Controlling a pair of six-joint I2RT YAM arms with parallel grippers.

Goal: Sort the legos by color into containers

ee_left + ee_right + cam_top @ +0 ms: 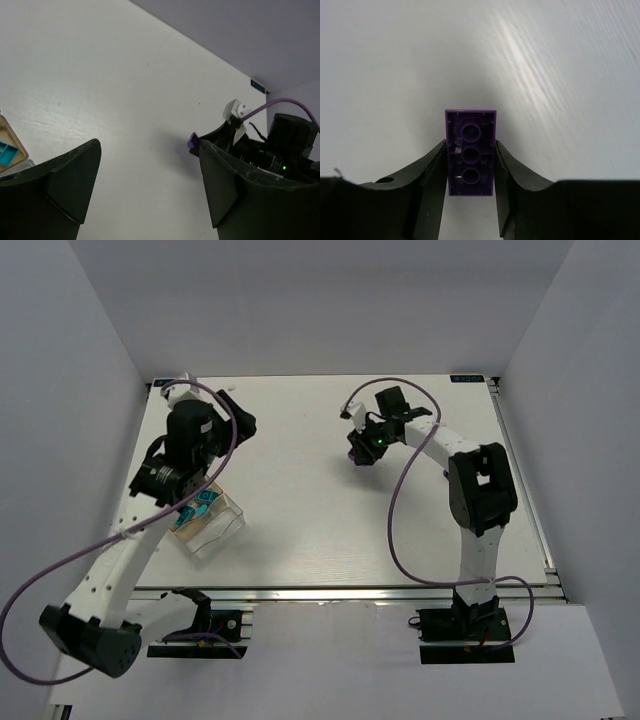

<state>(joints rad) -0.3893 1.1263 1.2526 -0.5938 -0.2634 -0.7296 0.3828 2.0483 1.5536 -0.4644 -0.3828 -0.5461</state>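
Note:
My right gripper (470,147) is shut on a purple lego (470,160), seen from its hollow underside, and holds it above the white table. In the top view the right gripper (358,452) is at the middle back of the table. The left wrist view shows that purple lego (191,141) sticking out of the right gripper. My left gripper (149,150) is open and empty; in the top view it (240,425) is at the back left. The clear container (212,522) lies at the left and holds cyan legos (203,508). Its corner (14,145) also shows in the left wrist view.
White walls enclose the table on the left, back and right. A metal rail (350,592) runs along the near edge. Purple cables (400,530) loop off both arms. A loose purple lego shows on the table at the right, partly hidden by the right arm.

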